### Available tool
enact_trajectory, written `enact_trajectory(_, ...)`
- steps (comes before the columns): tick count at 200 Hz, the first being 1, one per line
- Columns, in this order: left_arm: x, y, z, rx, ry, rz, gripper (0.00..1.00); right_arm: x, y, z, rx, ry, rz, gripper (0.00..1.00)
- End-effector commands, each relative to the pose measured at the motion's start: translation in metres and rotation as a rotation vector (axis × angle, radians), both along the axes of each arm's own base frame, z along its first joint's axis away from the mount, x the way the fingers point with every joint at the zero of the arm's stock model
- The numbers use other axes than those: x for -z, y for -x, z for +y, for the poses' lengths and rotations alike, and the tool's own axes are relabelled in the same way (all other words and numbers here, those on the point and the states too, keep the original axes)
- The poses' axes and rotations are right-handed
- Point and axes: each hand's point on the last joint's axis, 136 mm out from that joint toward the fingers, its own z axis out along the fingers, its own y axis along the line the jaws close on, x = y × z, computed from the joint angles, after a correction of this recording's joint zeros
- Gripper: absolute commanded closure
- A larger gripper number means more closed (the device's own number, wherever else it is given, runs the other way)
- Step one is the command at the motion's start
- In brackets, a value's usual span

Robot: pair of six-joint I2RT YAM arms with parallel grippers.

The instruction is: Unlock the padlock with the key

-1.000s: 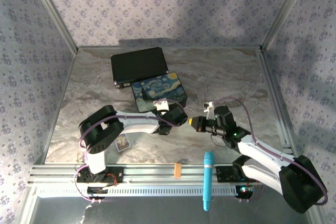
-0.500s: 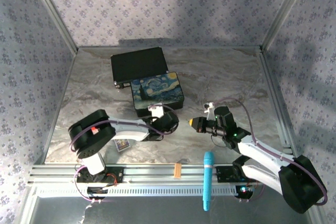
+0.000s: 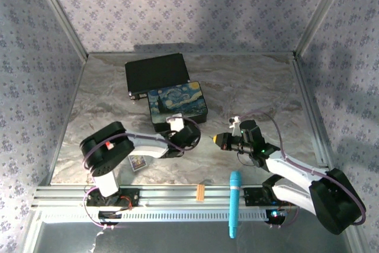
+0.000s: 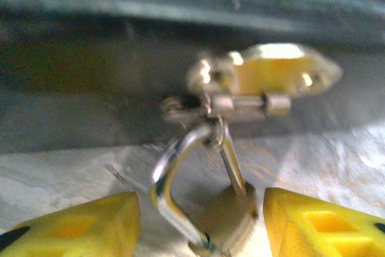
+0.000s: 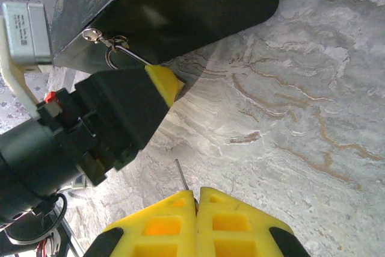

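Observation:
The small brass padlock [image 4: 231,218] hangs by its silver shackle [image 4: 174,173] from the clasp [image 4: 240,94] on the front of the Starry-Night box [image 3: 177,103]. My left gripper [image 4: 201,227] is open, with the padlock body between its yellow fingers [image 4: 313,221], nearer the right one. In the top view the left gripper [image 3: 190,134] sits at the box's front edge. My right gripper [image 5: 197,200] is shut on the key [image 5: 181,176]. Its thin blade sticks out past the fingertips, short of the left finger [image 5: 163,82] and shackle [image 5: 119,53]. The right gripper [image 3: 218,139] faces the left one.
A flat black case [image 3: 155,72] lies behind the painted box. A small printed card [image 3: 138,162] sits near the left arm's base. A blue tool [image 3: 235,202] and a small orange block [image 3: 200,192] rest on the front rail. Marble tabletop [image 3: 260,87] spreads to the right.
The left arm has folded lower and its gripper has shifted slightly left along the box front. The right gripper has stayed almost still, holding the key.

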Motion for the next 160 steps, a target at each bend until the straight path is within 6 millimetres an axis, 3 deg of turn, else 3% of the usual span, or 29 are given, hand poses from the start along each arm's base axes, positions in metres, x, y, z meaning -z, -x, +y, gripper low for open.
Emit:
enact_trajectory(1,0.031,0.002,0.029,-0.119,-0.108,0.069,0.47,-0.005,-0.004,0.002,0.006,-0.020,-0.014,1.00)
enact_trajectory(22,0.038,-0.001,0.025,-0.094,-0.061,0.081,0.56,-0.006,-0.004,0.002,0.006,-0.022,-0.019,1.00)
enact_trajectory(38,0.029,0.001,0.022,-0.074,-0.029,0.060,0.71,-0.005,-0.004,0.003,0.010,-0.021,-0.018,1.00)
enact_trajectory(54,0.022,0.006,0.019,-0.047,0.023,0.060,0.78,-0.006,-0.008,0.006,0.027,-0.052,0.002,1.00)
enact_trajectory(90,0.010,0.019,0.018,-0.016,0.135,0.084,0.85,-0.023,-0.016,0.038,0.007,-0.172,0.082,1.00)
enact_trajectory(130,-0.008,0.022,0.011,-0.010,0.346,0.118,0.91,-0.014,-0.014,0.069,-0.016,-0.281,0.217,1.00)
enact_trajectory(160,-0.033,0.018,0.002,0.007,0.478,0.118,0.91,-0.004,-0.012,0.091,-0.027,-0.424,0.332,1.00)
